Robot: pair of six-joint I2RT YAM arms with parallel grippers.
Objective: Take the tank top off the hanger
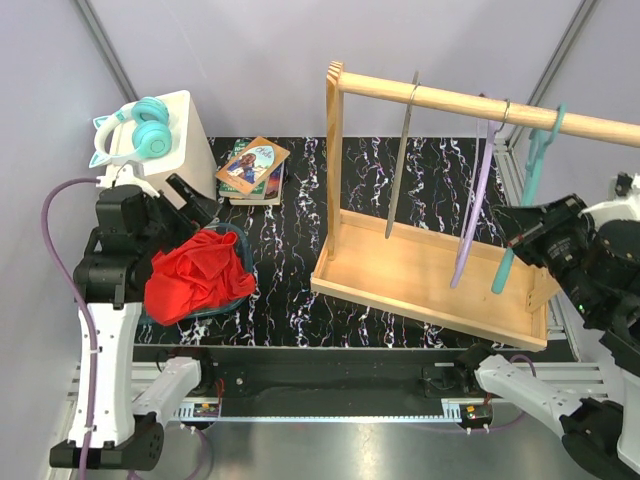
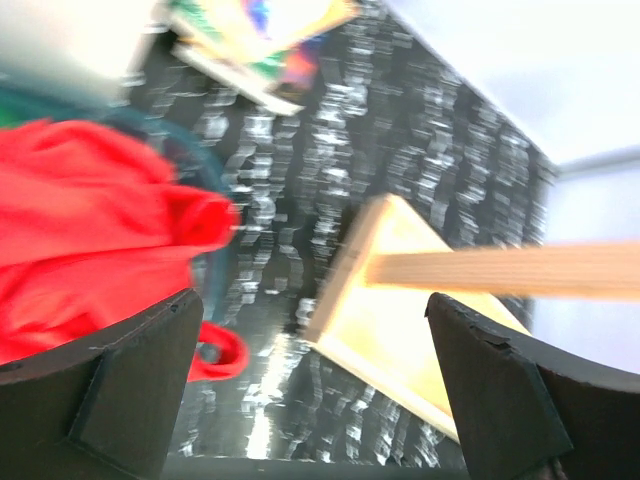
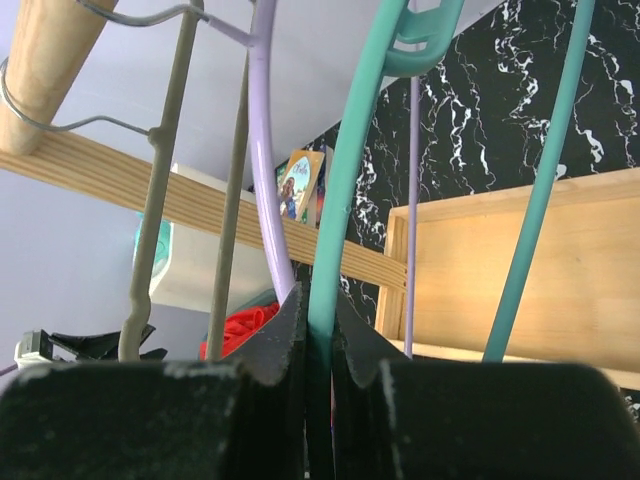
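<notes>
Tank top [image 1: 195,275], red and crumpled, lies in a heap in a see-through teal bin at the left, just in front of the left arm and well apart from the clothes rack. The rim of the bin curves round its right edge, and in the left wrist view a red strap [image 2: 222,352] sits right at that curve. The left gripper [image 2: 313,297] hovers above the heap with its jaws spread wide and nothing between them. I judge the work to be past the freeing step, with the cloth down in the bin and off its hanger. Across the counter, the right gripper [image 3: 320,330] has its jaws pressed tight on the lower limb of a bare light teal hanger [image 3: 345,220]. That hanger hangs from the rod [image 1: 450,100] of the wooden rack [image 1: 420,270], beside a purple hanger [image 1: 475,215] and a grey hanger [image 1: 400,165], both also bare. Next, the right jaws probably need to let go of the light teal hanger, and both arms can draw back. Farther back lie some books [image 1: 252,168] and a white box [image 1: 185,125] carrying teal headphones [image 1: 140,130].
</notes>
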